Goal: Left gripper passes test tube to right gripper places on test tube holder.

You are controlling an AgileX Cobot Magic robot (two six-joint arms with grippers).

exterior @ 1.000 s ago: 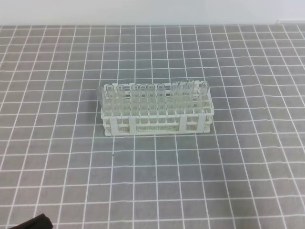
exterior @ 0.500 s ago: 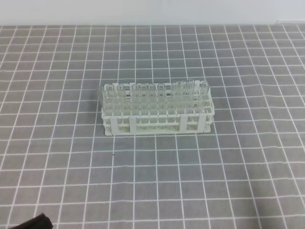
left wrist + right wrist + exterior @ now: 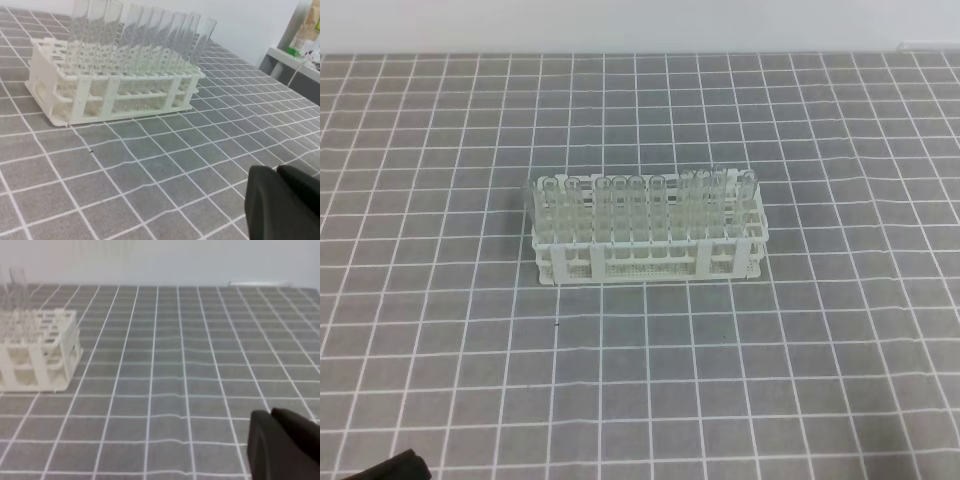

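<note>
The white test tube holder (image 3: 620, 262) stands in the middle of the grey gridded mat, with several clear test tubes (image 3: 638, 205) upright in it. I cannot tell the task's test tube from the others, and neither gripper holds one. Only the black tip of my left gripper (image 3: 385, 466) shows in the high view, at the bottom left edge. In the left wrist view the left gripper (image 3: 274, 172) is shut and empty, well in front of the holder (image 3: 80, 102). My right gripper (image 3: 272, 415) is likewise shut and empty, with the holder (image 3: 47, 357) off to its far left.
A grey mat with white grid lines (image 3: 770, 380) covers the table up to a white wall (image 3: 640, 25) at the back. A shelf with clutter (image 3: 300, 50) stands beyond the table's edge in the left wrist view.
The black tip of the left gripper at the bottom left edge has sunk slightly lower out of the high view. The holder and its tubes have not moved.
</note>
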